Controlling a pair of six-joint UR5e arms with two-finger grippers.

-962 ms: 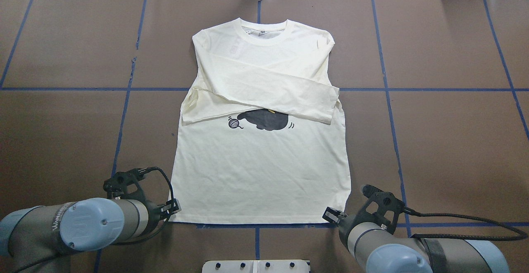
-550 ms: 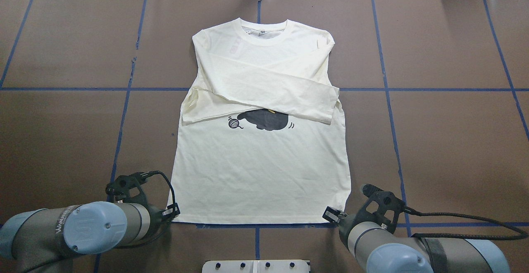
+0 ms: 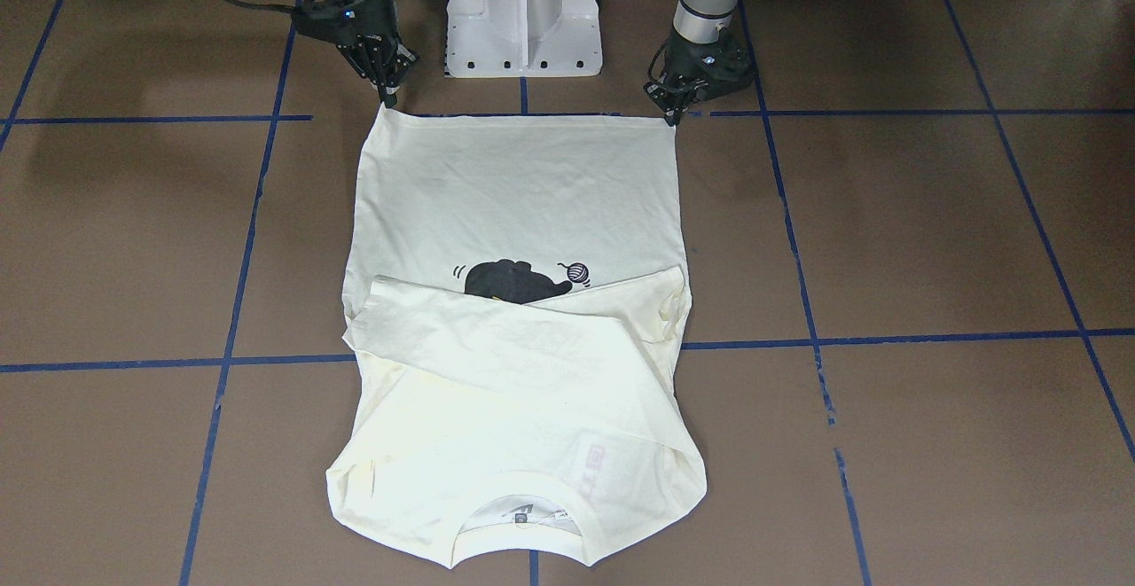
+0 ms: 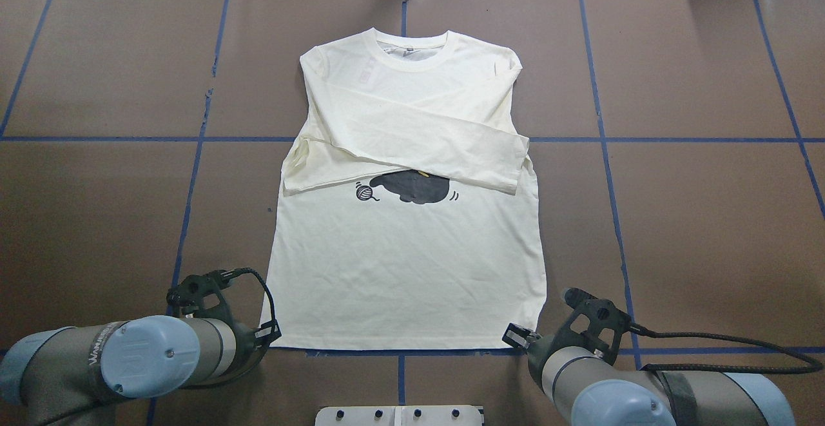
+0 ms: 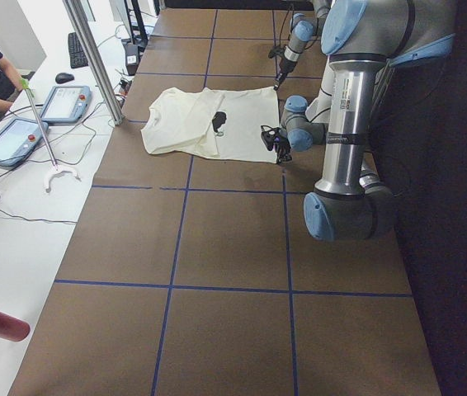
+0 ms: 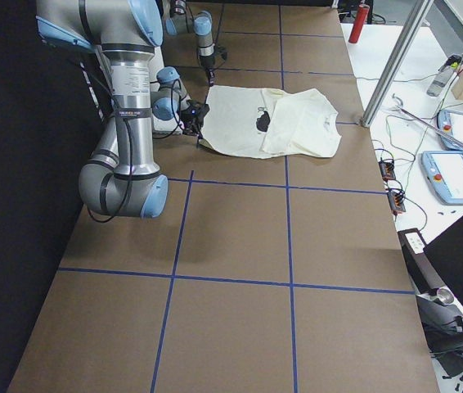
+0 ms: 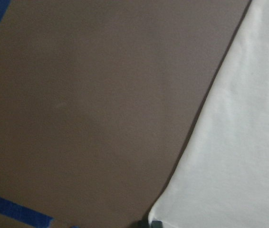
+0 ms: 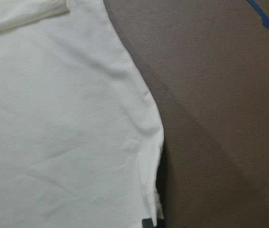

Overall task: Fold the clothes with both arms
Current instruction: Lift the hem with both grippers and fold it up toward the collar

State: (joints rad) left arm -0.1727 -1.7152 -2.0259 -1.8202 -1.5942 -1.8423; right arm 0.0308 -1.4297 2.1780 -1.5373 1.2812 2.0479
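Overhead exterior: T-shirt [image 4: 406,271] flat on table [image 4: 696,220]

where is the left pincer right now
In the overhead view the left pincer is at lower left, at the near-left hem corner of the T-shirt, beside the blue tape line along that hem.

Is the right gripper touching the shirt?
Touching. In the right wrist view the corner of the shirt meets a fingertip of the right gripper, with no table showing between them.
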